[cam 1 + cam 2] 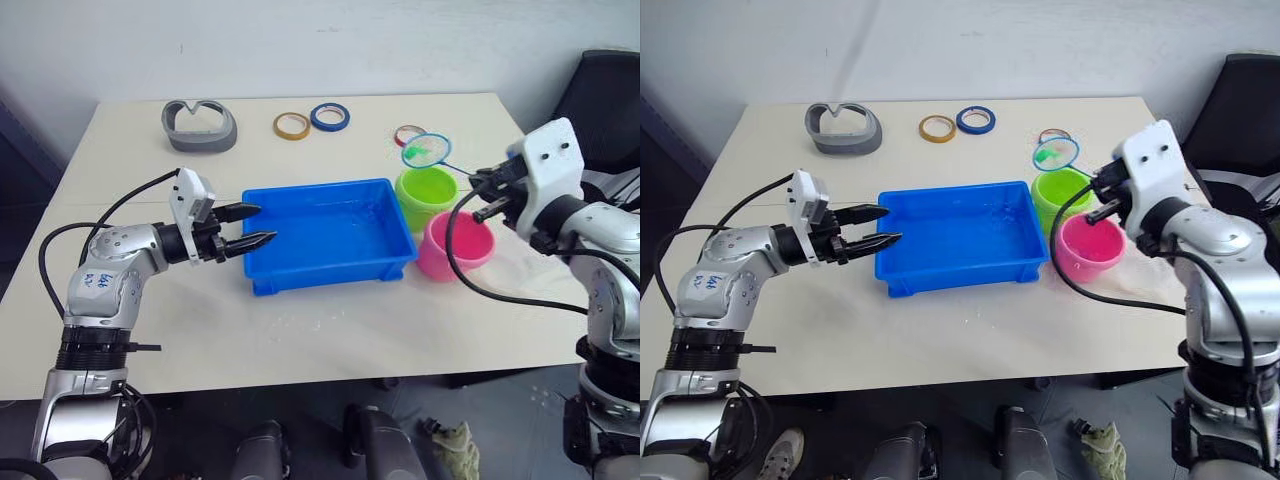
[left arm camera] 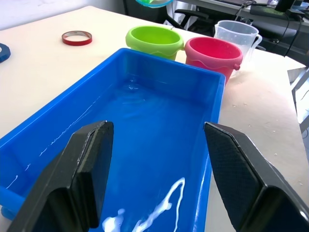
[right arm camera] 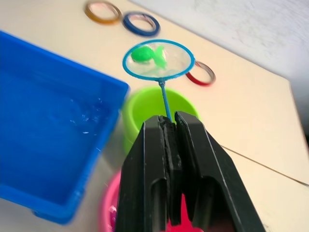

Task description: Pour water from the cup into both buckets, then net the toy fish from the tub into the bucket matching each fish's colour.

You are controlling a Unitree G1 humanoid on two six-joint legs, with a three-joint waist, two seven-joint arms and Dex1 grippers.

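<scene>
Even, soft light falls from above on the pale table [image 1: 300,330], bright with no hard shadows; only faint shade sits under the blue tub [image 1: 330,235] and the buckets [image 1: 440,215]. White glare streaks the wet tub floor in the left wrist view. The right wrist view is softly blurred: the close black fingers [image 3: 193,164] and the tape rings [image 3: 123,17] lack focus. The left gripper's fingers [image 2: 82,169] look stretched at the frame's lower edge.
</scene>
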